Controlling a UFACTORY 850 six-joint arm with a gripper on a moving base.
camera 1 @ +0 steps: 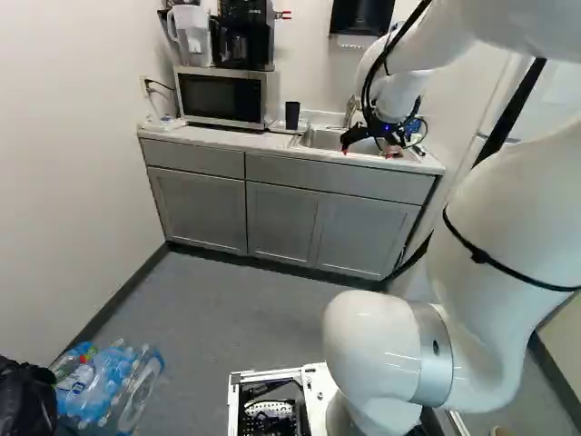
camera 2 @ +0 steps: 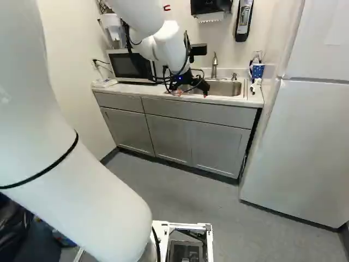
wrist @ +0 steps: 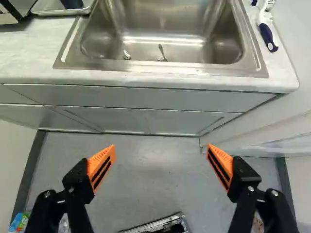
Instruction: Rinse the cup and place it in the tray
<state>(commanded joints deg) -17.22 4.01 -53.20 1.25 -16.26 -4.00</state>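
Observation:
Over the counter's front edge, before the sink, my gripper (camera 1: 369, 150) hangs in the left base view. In the wrist view the gripper (wrist: 161, 146) is open, its orange pads far apart with only floor visible between them. A dark cup (camera 1: 292, 114) stands on the tray (camera 1: 280, 127), between microwave and sink. The wrist view shows just the lower part of the cup (wrist: 72, 4) on the shiny tray (wrist: 58, 11). The steel sink (wrist: 160, 69) lies ahead of the fingers; small utensil-like items rest in its basin. The faucet (camera 2: 215, 65) rises behind it.
A microwave (camera 2: 130, 66) stands beside the tray, with a pitcher and coffee maker on top. A brush (wrist: 267, 36) lies by the sink, near a blue cup-like container (camera 2: 257, 71). A white refrigerator (camera 2: 305, 142) is at the right. Bottles (camera 1: 104, 386) lie on the floor.

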